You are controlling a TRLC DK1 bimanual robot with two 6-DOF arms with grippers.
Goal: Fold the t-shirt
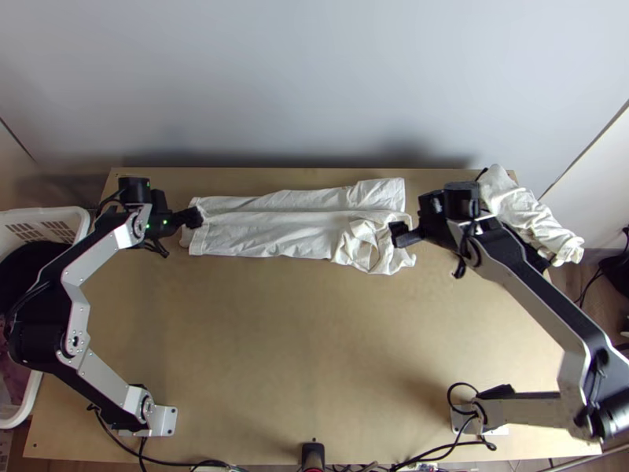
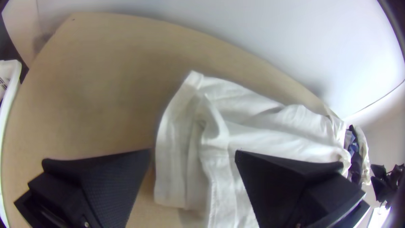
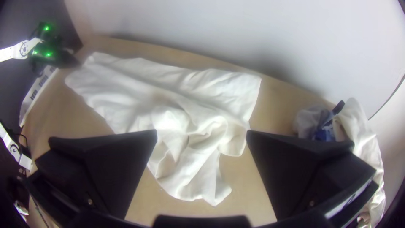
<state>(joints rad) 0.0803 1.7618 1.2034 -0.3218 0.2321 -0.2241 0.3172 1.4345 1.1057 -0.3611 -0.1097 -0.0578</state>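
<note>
Top view: one t-shirt is lying upper centre, right end bunched; left gripper and right gripper are gaping; one left-edge basket is holding dark contents.

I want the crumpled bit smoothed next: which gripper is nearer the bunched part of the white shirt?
The right. The right gripper is right at the bunched part; the left gripper is by the shirt's opposite end.
</note>
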